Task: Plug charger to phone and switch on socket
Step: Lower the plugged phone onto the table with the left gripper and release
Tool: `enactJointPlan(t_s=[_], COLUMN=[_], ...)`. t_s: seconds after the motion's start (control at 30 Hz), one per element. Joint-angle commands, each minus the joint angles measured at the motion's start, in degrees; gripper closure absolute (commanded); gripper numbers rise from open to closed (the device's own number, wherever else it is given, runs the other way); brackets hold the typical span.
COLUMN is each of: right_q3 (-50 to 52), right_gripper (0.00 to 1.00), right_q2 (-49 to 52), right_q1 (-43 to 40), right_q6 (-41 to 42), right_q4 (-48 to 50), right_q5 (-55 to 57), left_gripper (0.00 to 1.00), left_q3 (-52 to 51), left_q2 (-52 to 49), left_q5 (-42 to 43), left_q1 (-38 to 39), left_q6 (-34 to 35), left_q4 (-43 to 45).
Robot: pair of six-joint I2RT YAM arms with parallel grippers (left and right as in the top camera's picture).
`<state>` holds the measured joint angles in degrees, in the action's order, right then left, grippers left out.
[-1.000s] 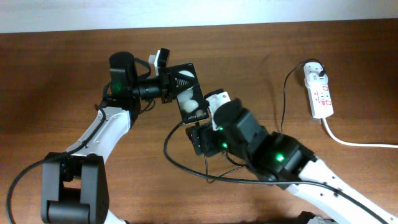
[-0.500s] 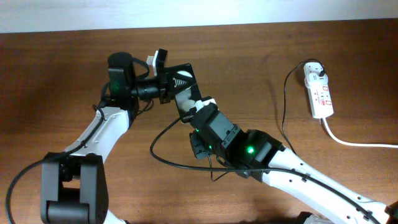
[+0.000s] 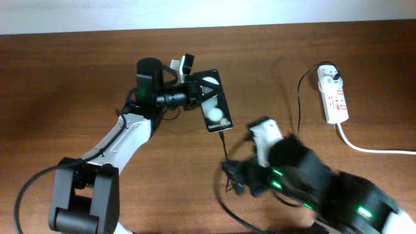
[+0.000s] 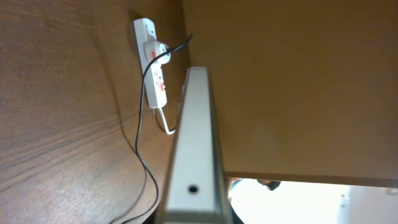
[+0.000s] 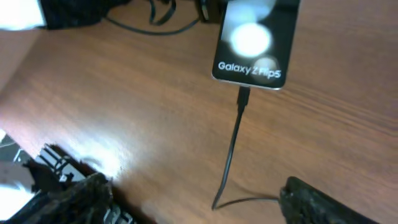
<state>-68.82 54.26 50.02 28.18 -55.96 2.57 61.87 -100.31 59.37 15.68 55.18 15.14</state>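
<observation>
The phone (image 3: 215, 104) is a black slab with two white spots, held up off the table by my left gripper (image 3: 197, 95), which is shut on its left side. In the left wrist view only its silvery edge (image 4: 194, 149) shows. The charger's black connector (image 5: 244, 97) sits in the phone's (image 5: 255, 43) lower edge, and its thin cable (image 5: 229, 155) runs down to the table. My right gripper (image 5: 193, 208) is open and empty below the phone, with the cable bending past its right finger (image 5: 323, 202). The socket (image 3: 333, 97) lies at the far right with the white plug head (image 3: 329, 73) in it.
The socket's thick white cord (image 3: 370, 148) runs off to the right edge. The charger cable (image 3: 298, 104) loops across the table between the socket and my right arm (image 3: 305, 185). The socket (image 4: 153, 68) also shows in the left wrist view.
My right arm has drawn back from the phone toward the front right. My left gripper has carried the phone a little to the right. The connector now stays in the phone.
</observation>
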Motion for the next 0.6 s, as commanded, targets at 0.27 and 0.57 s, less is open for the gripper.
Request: enactJointPlan(t_s=[0.27, 0.57], right_q3=[-0.63, -0.61], right_gripper=[0.01, 0.01], right_q2=[-14.32, -14.21], right_q1=[-0.15, -0.15], right_q6=[-0.28, -0.28], right_q4=[-8.61, -13.99], right_q5=[3.74, 3.72], left_gripper=[1.00, 0.94], left_q3=[27.54, 28.28], left_q2=[-19.06, -30.36], left_q5=[-16.44, -20.02], left_q1=[5.66, 5.66], left_q6=[-28.83, -34.29], left_q4=[-37.38, -37.24])
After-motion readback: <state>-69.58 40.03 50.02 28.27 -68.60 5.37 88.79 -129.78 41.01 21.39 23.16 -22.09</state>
